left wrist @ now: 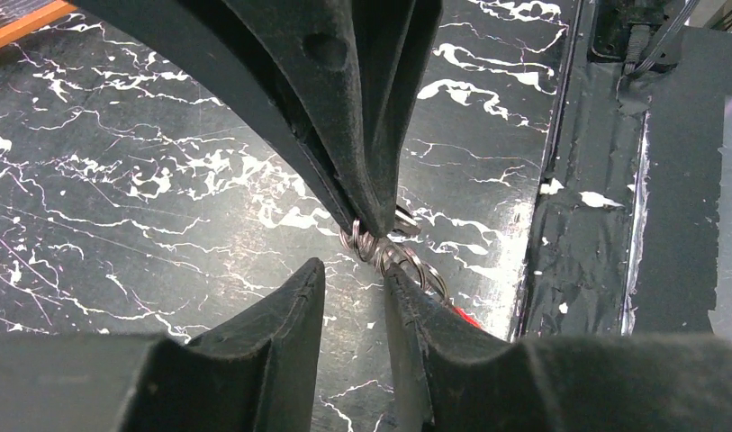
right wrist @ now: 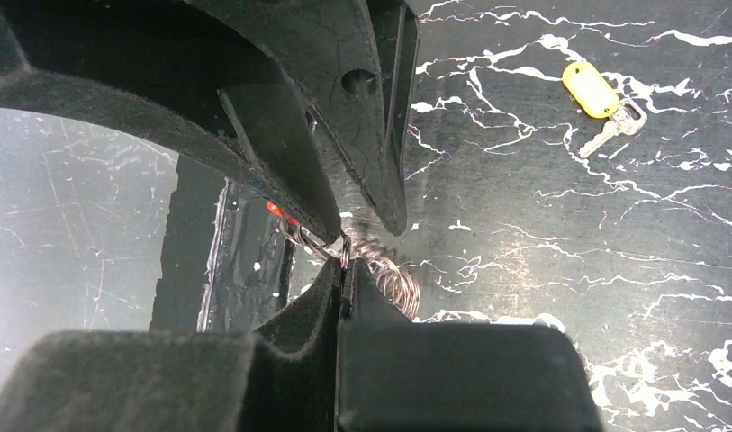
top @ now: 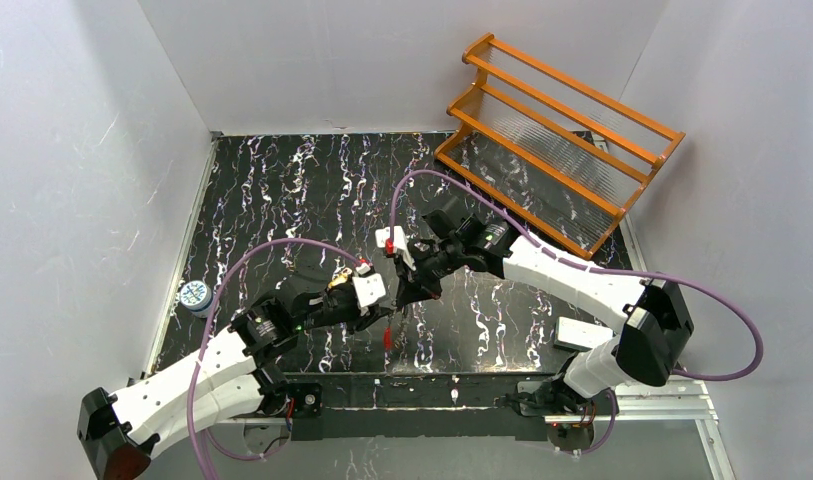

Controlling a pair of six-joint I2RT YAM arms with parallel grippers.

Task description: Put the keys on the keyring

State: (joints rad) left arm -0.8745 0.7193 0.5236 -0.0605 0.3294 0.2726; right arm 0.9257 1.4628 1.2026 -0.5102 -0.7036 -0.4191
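Note:
The keyring (left wrist: 407, 263) is a coil of thin silvery wire with a red bit, held above the black marbled table (top: 282, 200). My right gripper (right wrist: 344, 263) is shut on its wire; the coil (right wrist: 393, 281) bulges beside the right finger. My left gripper (left wrist: 353, 268) is open, its right fingertip against the coil and nothing between the fingers. In the top view both grippers, left (top: 384, 312) and right (top: 402, 300), meet at the table's near middle, with the red bit (top: 387, 338) hanging below. A silvery key (right wrist: 614, 130) with a yellow tag lies on the table. No other key shows.
An orange slatted rack (top: 562, 140) stands at the back right. A small round blue-white container (top: 194, 295) sits at the left edge. A white block (top: 582, 333) lies near the right arm's base. A black taped strip (left wrist: 677, 180) runs along the table's near edge.

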